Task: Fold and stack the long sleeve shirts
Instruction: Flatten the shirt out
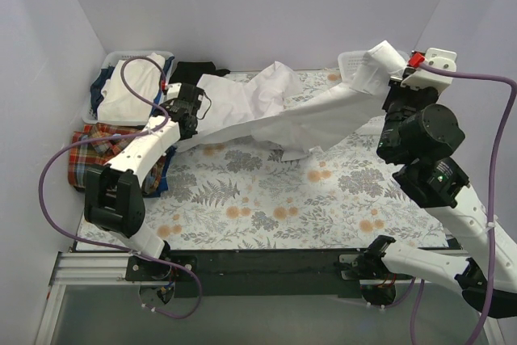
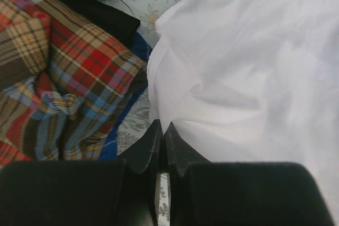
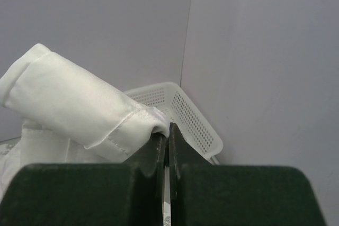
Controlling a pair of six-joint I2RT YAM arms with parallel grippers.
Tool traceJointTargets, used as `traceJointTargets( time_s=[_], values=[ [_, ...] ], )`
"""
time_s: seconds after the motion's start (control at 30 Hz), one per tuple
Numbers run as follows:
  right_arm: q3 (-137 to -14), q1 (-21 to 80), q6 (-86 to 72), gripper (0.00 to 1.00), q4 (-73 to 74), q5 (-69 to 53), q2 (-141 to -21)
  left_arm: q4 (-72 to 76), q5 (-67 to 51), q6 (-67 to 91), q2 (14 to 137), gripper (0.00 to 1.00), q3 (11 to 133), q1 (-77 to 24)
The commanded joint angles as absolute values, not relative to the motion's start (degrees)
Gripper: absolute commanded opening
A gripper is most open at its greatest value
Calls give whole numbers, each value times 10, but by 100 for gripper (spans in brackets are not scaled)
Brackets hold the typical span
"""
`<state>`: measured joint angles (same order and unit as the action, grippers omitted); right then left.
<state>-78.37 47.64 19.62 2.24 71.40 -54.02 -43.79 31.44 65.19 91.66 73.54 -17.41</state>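
Across the back of the desk (image 1: 266, 199), the white shirt (image 1: 266, 115) is hanging stretched between both arms. The left end effector (image 2: 162, 130) is pinching its edge, closed tight, just beside the plaid shirt (image 1: 85, 155) lying crumpled at the desk's left edge. The right end effector (image 3: 167, 133) is clamping the sleeve cuff, raised near the white basket (image 3: 196, 115).

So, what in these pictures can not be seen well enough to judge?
- Left gripper, left wrist view: its own shut jaws hide whether the white shirt is pinched.
- Plaid shirt, top view: the left arm covers part; full shape unknown.
- White basket, right wrist view: the white shirt and the right gripper hide its inside.
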Motion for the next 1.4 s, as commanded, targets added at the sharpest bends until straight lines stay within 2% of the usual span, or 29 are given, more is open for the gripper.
traceJointTargets(
  time_s=[0.0,0.03,0.07,0.1,0.17,0.2,0.33,0.47,0.57,0.77,1.07,1.2,1.37],
  values=[
    [-851,473,269,1,-76,697,-540,-471,423,606,885,10,770,-175],
    [-858,473,273,1,-76,688,-551,-472,423,607,881,14,770,-175],
    [-862,473,273,1,-67,673,-556,-475,414,613,875,24,768,-174],
    [-872,473,263,1,-46,663,-562,-482,408,630,869,49,756,-175],
    [-880,474,203,1,54,626,-577,-478,381,640,850,57,731,-174],
    [-882,474,176,1,90,611,-580,-481,370,658,844,72,709,-173],
    [-861,474,52,1,221,526,-581,-482,317,683,820,81,676,-174],
    [-821,474,-42,1,306,388,-573,-462,265,682,822,82,671,-174],
    [-779,474,-103,1,379,350,-571,-454,215,681,831,83,679,-175],
    [-624,474,-237,1,452,321,-509,-411,86,700,839,83,646,-185],
    [-521,474,-337,1,490,289,-483,-318,-27,725,889,82,592,-227],
    [-486,474,-310,1,485,242,-510,-309,-16,730,921,82,566,-229],
    [-450,475,-232,1,453,71,-564,-361,71,732,968,81,570,-228]
  ],
)
